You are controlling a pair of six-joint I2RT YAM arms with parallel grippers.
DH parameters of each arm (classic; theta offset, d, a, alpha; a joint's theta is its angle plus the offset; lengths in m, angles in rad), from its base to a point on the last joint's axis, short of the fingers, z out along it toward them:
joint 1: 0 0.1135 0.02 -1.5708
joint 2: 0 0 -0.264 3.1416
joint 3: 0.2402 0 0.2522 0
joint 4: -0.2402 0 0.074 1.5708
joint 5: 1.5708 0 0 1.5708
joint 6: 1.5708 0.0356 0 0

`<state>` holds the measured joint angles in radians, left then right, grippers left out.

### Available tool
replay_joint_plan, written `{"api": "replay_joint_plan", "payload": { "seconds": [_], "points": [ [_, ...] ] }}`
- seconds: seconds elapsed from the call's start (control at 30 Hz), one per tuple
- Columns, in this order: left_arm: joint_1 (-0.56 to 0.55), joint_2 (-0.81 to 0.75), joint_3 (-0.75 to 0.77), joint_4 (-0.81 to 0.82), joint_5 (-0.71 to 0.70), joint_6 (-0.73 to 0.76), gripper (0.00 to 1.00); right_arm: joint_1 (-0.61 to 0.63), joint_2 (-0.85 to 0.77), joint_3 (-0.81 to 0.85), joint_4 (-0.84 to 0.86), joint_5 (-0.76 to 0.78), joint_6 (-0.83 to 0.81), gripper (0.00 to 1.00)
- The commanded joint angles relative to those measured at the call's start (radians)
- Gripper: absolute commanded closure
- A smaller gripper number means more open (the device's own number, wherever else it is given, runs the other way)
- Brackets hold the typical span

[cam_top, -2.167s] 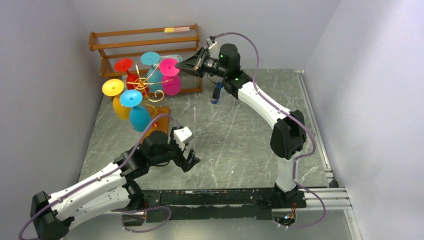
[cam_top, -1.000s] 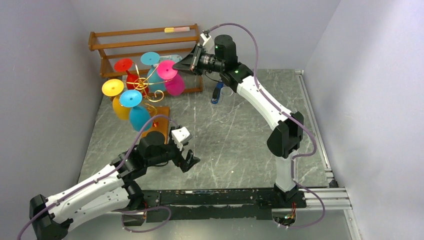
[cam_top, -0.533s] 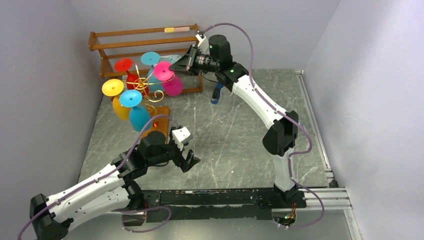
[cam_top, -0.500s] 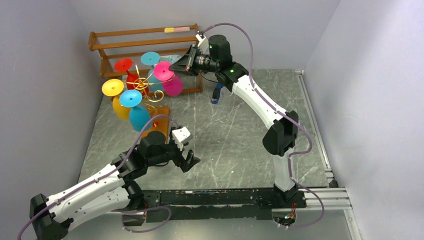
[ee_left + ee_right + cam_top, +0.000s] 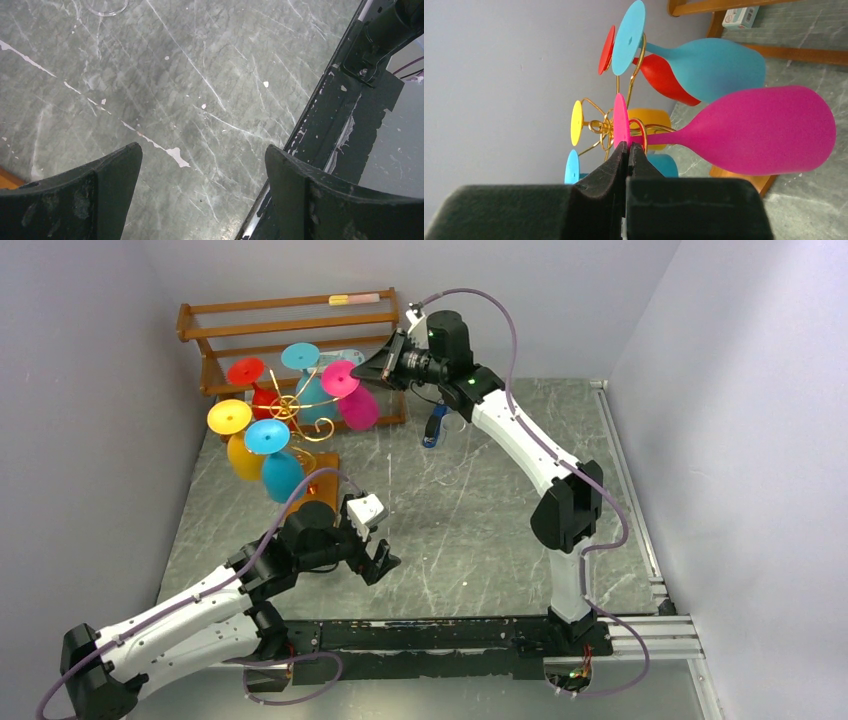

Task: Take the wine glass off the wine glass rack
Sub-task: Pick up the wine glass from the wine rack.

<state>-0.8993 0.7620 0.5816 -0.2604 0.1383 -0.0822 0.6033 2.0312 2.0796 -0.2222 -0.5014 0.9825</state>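
- Shut tight, my right gripper [image 5: 626,147] has its tips at the rim of the foot of the pink wine glass [image 5: 764,127]. The thin disc looks pinched between them, though only at its very edge.
- That glass hangs on the gold wire rack [image 5: 295,405] at the far left of the table [image 5: 480,500]. Its stem lies in a wire curl, and its bowl is just beside a teal glass [image 5: 704,70] and a red glass [image 5: 664,80].
- My left gripper [image 5: 200,155] is spread wide with nothing in it, well above the table and well apart from the rack.
- I judge the glass light and stiff, probably matte plastic, so not slippery. Still, the thin foot could twist out of a rim pinch.
- A surer hold would be on the stem just behind the foot. From there I would slide it out along the wire's open end, gently, since the light rack may tip or drag along.
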Motion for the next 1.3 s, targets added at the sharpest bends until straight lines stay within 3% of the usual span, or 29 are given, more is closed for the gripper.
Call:
{"api": "replay_joint_plan", "payload": {
  "seconds": [0.0,0.67,1.27],
  "points": [
    [-0.004,-0.014,0.014,0.019,0.019,0.009,0.03,-0.013,-0.047,-0.031,0.061,-0.032,-0.005,1.0],
    [-0.003,0.03,0.023,0.019,0.048,0.011,0.03,0.013,-0.027,0.05,-0.035,-0.162,-0.054,1.0],
    [-0.003,0.017,0.02,0.022,0.044,0.01,0.03,0.048,0.046,0.092,0.084,-0.078,0.071,1.0]
  ]
}}
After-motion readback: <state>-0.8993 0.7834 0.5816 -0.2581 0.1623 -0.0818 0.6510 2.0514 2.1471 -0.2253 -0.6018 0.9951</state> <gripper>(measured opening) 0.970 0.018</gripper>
